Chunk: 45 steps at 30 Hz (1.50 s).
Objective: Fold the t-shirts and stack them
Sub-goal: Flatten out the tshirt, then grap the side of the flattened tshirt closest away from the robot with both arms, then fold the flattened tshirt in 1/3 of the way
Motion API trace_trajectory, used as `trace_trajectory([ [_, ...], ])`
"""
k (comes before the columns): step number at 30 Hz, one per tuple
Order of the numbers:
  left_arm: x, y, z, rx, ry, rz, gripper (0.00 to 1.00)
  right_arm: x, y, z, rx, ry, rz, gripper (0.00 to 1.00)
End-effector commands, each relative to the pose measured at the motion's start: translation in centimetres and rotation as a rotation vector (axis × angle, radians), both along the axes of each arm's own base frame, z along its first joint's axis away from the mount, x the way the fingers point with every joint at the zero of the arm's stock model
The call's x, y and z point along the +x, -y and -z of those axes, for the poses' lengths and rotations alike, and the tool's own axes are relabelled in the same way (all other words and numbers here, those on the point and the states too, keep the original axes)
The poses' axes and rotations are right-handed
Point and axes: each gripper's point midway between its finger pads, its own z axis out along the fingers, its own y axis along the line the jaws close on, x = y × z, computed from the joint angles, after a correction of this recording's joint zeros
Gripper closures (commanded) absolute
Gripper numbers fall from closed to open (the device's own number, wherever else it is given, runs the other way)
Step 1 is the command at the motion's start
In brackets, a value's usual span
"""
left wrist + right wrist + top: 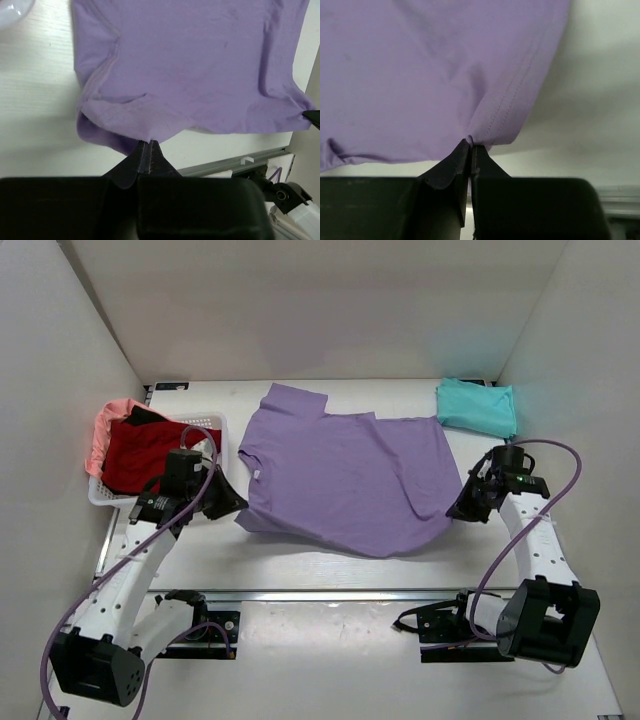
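Observation:
The lavender-purple t-shirt lies spread across the middle of the table. My left gripper is shut on its left edge, seen in the left wrist view, where the shirt fills much of the upper frame. My right gripper is shut on its right hem, seen in the right wrist view, with the shirt held slightly off the table. A teal t-shirt lies folded at the back right. A red t-shirt and a salmon-pink one lie in the basket.
A white lattice basket stands at the left by my left arm. White walls close in the table on the left, back and right. A metal rail runs along the table's near edge.

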Motion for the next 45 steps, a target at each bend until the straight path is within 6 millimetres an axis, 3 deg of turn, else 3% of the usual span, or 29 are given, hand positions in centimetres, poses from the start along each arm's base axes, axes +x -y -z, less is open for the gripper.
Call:
trace_trajectory([
  [1, -1.9, 0.1, 0.3, -0.01, -0.035, 0.032, 1.0, -2.5, 1.6, 0.8, -0.062, -0.103, 0.089, 1.0],
  [7, -1.1, -0.4, -1.8, 0.024, -0.011, 0.01, 1.0, -5.7, 1.6, 2.6, -0.037, -0.26, 0.142, 1.0],
  [12, 0.3, -0.8, -1.2, 0.045, -0.027, -0.001, 1.0, -5.9, 2.1, 3.6, -0.05, -0.345, 0.153, 1.0],
  [17, 3.2, -1.2, -2.7, 0.059, 0.035, -0.042, 1.0, -2.3, 3.1, 2.7, -0.041, -0.289, 0.133, 0.99],
  [20, 6.3, -0.7, -3.0, 0.051, 0.046, -0.046, 1.0, -0.6, 2.5, 2.9, 0.001, -0.296, 0.082, 1.0],
  [22, 8.3, -0.4, -4.3, 0.052, 0.081, -0.041, 1.0, 0.2, 2.3, 3.4, 0.01, -0.318, 0.043, 1.0],
  [28, 12.5, -0.4, -4.5, 0.073, 0.094, -0.061, 1.0, 3.4, 1.8, 4.0, -0.006, -0.329, -0.05, 0.99],
  [38, 16.1, -1.3, -2.7, 0.118, 0.032, -0.102, 1.0, 8.3, 2.5, 3.4, -0.003, -0.295, -0.068, 1.0],
  [45, 17.5, -2.0, -1.5, 0.145, 0.014, -0.127, 1.0, 10.0, 3.2, 4.1, -0.014, -0.333, -0.057, 1.0],
])
